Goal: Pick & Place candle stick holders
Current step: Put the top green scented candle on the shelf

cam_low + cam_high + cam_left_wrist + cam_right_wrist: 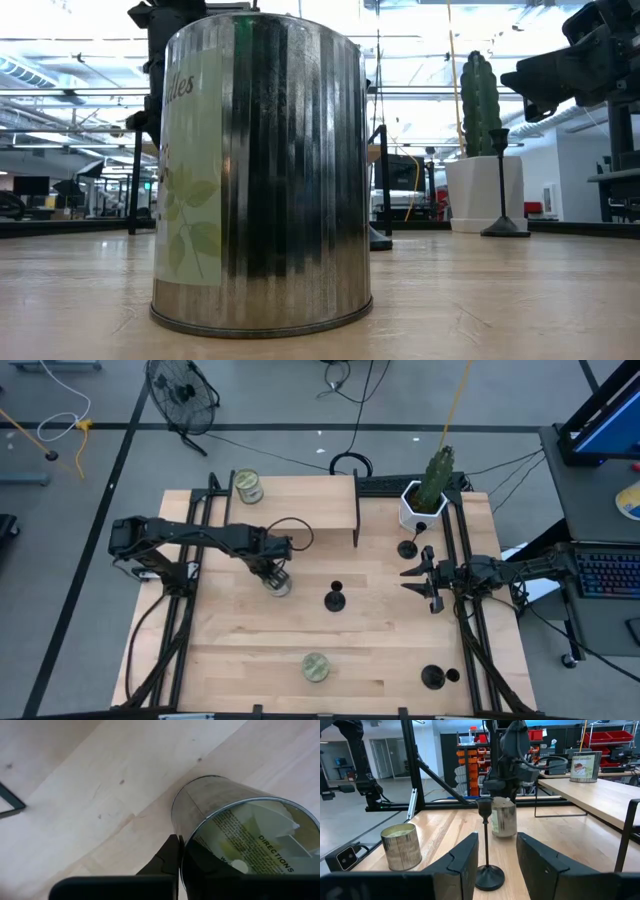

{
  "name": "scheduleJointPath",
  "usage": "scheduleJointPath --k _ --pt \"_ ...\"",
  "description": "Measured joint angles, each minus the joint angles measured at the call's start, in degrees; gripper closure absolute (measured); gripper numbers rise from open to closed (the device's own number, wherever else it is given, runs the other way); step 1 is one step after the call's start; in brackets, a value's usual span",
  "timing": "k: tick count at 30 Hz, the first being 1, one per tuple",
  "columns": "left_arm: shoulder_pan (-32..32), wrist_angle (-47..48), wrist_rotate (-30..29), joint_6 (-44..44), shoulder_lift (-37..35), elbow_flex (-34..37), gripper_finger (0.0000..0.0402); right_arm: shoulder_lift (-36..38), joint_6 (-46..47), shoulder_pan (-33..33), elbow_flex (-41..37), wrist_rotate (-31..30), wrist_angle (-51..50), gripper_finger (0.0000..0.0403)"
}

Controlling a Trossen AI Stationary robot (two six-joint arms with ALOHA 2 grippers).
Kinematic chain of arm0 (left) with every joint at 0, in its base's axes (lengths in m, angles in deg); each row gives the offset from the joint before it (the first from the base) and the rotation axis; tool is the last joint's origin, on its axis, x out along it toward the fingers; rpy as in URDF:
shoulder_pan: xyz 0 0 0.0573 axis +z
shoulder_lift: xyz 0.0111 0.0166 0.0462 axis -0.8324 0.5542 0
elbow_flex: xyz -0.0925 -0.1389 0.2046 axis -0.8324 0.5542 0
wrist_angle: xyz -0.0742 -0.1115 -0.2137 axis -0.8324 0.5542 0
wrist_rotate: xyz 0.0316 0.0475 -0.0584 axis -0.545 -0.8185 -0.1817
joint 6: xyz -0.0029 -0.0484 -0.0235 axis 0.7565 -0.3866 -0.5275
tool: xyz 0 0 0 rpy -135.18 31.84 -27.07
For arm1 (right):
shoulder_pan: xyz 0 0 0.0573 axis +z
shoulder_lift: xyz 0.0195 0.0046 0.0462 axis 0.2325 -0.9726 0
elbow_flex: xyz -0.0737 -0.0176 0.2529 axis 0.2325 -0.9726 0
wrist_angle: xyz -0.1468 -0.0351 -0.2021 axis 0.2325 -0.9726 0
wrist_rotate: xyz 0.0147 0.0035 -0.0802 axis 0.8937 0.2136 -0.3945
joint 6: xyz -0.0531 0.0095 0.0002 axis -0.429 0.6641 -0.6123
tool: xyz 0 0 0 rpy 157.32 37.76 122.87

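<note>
Overhead, your left gripper sits at bench centre-left, fingers closed around upright metal tin; wrist view shows one dark finger pressed against tin wall. Your right gripper hangs open and empty at bench right side, pointing toward middle. Candle stick holders: one stands at bench centre, between both grippers; second beside white cactus pot; third near front right corner. Second tin front centre; third back left.
</note>
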State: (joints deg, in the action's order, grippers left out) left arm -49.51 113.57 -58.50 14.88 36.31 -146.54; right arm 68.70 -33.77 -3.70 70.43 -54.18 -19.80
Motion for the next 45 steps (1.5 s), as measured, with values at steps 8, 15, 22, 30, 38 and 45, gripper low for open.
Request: scheduleJointPath --k 8,15,22,30,38,45 --pt "0.0 0.1 5.6 -1.9 -6.6 -0.2 0.0398 0.0 0.0 0.0 0.0 0.0 0.0 0.0277" --pt "0.0 1.3 8.7 -5.0 -14.1 -4.1 0.0399 0.0 0.0 0.0 0.0 0.0 0.0 0.0277" --pt "0.1 7.0 3.9 -5.2 -16.3 -16.5 0.0399 0.0 0.0 0.0 0.0 0.0 0.0 0.0277" --pt "4.7 11.2 -4.6 -2.6 -15.7 -29.4 0.0400 0.0 0.0 0.0 0.0 0.0 0.0 0.0277" --pt "12.1 12.4 -7.1 5.1 -10.1 -36.9 0.0400 0.0 0.1 0.0 0.0 0.0 0.0 0.0277" --pt "17.4 13.9 -6.6 13.7 -1.0 -44.4 0.0401 0.0 0.2 0.0 0.0 0.0 0.5 0.0277"
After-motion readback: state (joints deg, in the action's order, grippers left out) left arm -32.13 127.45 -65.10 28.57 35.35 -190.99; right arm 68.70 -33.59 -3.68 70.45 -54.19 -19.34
